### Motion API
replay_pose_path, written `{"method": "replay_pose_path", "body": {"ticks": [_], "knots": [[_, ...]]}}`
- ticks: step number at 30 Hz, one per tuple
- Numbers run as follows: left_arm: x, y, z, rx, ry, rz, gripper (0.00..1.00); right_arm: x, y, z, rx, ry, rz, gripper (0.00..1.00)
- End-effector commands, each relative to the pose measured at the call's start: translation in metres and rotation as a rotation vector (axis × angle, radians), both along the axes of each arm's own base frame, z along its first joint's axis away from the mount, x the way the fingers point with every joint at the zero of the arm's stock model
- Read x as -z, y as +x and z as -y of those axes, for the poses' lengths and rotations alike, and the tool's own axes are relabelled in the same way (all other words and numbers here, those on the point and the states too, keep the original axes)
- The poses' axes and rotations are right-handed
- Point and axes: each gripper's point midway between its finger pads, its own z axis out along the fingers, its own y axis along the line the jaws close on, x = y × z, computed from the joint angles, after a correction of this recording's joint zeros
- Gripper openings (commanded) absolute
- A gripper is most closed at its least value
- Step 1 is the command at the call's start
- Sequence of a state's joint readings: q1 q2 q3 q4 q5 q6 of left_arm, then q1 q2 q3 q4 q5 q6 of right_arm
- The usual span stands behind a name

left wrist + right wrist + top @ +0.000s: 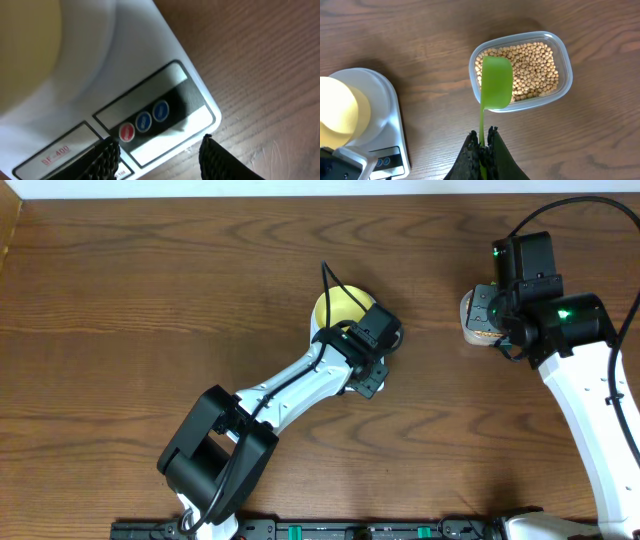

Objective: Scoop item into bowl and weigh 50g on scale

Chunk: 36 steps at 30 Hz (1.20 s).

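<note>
The pale yellow bowl [335,307] [337,111] stands on the white scale [385,125] [130,75], whose red and blue buttons show in the left wrist view. My left gripper [157,155] [375,345] is open and empty, right over the scale's display end. My right gripper [484,142] [490,315] is shut on the handle of a green scoop [496,90]. The scoop's empty blade hovers over the tan beans [532,67] in a clear plastic tub [562,60].
The tub sits on the wooden table to the right of the scale, mostly hidden under my right arm in the overhead view [470,330]. Bare wood lies all around. The arm bases stand at the front edge.
</note>
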State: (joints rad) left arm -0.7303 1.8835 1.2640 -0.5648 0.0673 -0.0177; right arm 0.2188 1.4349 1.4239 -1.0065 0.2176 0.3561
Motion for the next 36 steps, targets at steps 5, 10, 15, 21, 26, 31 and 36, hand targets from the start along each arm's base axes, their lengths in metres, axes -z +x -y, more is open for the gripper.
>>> {"method": "replay_pose_path", "body": {"ticks": [5, 10, 15, 21, 26, 31, 36], "knots": [[0.013, 0.002, -0.004, 0.005, 0.038, 0.001, 0.55, -0.012, -0.002, 0.004, 0.006, -0.003, 0.031, 0.01], [0.014, -0.002, -0.004, 0.007, 0.031, -0.024, 0.55, -0.011, -0.002, 0.004, 0.006, -0.004, 0.030, 0.01], [0.015, -0.005, -0.002, -0.003, 0.021, -0.041, 0.55, -0.011, -0.002, 0.004, 0.006, -0.004, 0.030, 0.01], [0.018, -0.006, -0.003, -0.010, 0.024, -0.048, 0.55, -0.011, -0.002, 0.004, 0.006, -0.004, 0.030, 0.01], [0.019, -0.007, -0.002, -0.018, 0.016, -0.060, 0.55, -0.011, -0.002, 0.004, 0.006, -0.004, 0.030, 0.01], [0.024, -0.009, -0.001, -0.023, 0.014, -0.077, 0.55, -0.011, -0.002, 0.004, 0.006, -0.004, 0.030, 0.01], [0.023, -0.009, 0.000, -0.023, 0.012, -0.075, 0.55, -0.011, -0.002, 0.004, 0.006, -0.004, 0.030, 0.01]]}}
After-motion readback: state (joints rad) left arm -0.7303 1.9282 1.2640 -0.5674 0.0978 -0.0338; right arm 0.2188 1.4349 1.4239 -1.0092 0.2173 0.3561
